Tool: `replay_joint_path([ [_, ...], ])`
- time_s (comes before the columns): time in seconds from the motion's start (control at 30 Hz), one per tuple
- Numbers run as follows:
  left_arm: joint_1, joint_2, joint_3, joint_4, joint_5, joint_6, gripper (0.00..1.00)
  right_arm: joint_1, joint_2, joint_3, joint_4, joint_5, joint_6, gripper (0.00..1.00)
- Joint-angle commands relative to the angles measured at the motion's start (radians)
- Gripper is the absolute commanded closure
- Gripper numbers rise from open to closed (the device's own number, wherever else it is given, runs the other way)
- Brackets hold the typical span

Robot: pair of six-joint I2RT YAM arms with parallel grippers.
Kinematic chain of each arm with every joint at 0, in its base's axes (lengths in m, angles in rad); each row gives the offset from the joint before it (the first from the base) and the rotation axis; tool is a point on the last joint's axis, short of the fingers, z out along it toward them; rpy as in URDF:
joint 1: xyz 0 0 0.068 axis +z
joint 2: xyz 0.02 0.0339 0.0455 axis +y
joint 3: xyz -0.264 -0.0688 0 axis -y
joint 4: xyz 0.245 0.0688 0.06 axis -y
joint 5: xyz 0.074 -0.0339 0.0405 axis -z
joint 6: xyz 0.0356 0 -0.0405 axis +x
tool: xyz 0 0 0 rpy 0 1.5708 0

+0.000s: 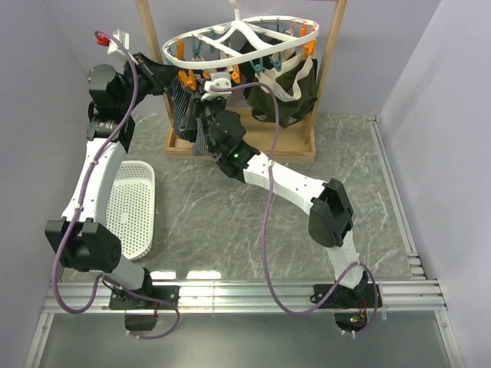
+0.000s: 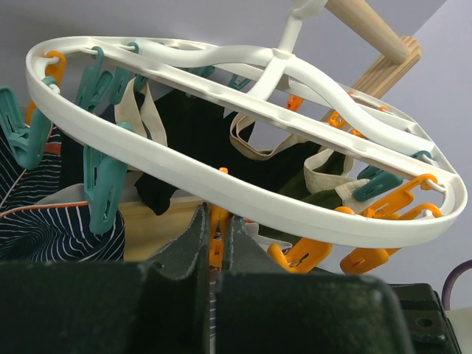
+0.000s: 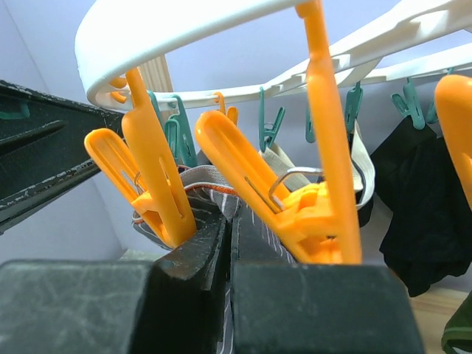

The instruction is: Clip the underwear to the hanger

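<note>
The white oval hanger (image 1: pixel 238 40) hangs from the wooden frame, ringed with orange and teal clips; it also shows in the left wrist view (image 2: pixel 221 188). My left gripper (image 1: pixel 178 77) is up at the ring's near left side. Its fingers (image 2: pixel 214 232) are shut on an orange clip (image 2: pixel 215 240) under the ring. My right gripper (image 1: pixel 209 96) is just beside it, shut (image 3: pixel 230 228) on the grey striped underwear (image 3: pixel 203 184). It holds the waistband with its orange-red edge up between two orange clips (image 3: pixel 158 184). The rest of the underwear hangs below (image 1: pixel 203 134).
A dark navy striped garment (image 2: pixel 44 221) and a dark olive pair with cream waistband (image 2: pixel 295 173) hang clipped on the ring. The wooden frame's base (image 1: pixel 238 147) stands on the table behind my arms. A white perforated basket (image 1: pixel 130 207) lies at the left.
</note>
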State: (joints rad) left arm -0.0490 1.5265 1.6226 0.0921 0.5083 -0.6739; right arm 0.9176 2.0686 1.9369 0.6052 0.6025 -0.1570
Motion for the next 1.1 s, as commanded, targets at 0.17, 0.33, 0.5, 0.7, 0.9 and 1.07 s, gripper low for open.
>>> replay_joint_path([
  [0.17,0.001,-0.032,-0.029,-0.008,0.022,-0.024,1.0,-0.006,-0.007,0.106,-0.002,0.023,0.057,1.0],
  [0.33,0.001,-0.037,-0.038,0.001,0.021,-0.027,1.0,-0.005,-0.007,0.128,-0.051,0.02,0.1,1.0],
  [0.5,0.001,-0.037,-0.04,0.018,0.018,-0.041,1.0,-0.003,-0.004,0.135,-0.11,0.016,0.145,1.0],
  [0.7,0.001,-0.039,-0.04,0.026,0.015,-0.043,1.0,-0.006,-0.005,0.114,-0.154,0.017,0.189,1.0],
  [0.9,0.001,-0.049,-0.059,0.044,0.006,-0.033,1.0,-0.006,-0.01,0.145,-0.251,0.014,0.278,1.0],
  [1.07,0.001,-0.062,-0.082,0.055,-0.001,-0.027,1.0,-0.006,-0.013,0.2,-0.343,0.01,0.381,1.0],
])
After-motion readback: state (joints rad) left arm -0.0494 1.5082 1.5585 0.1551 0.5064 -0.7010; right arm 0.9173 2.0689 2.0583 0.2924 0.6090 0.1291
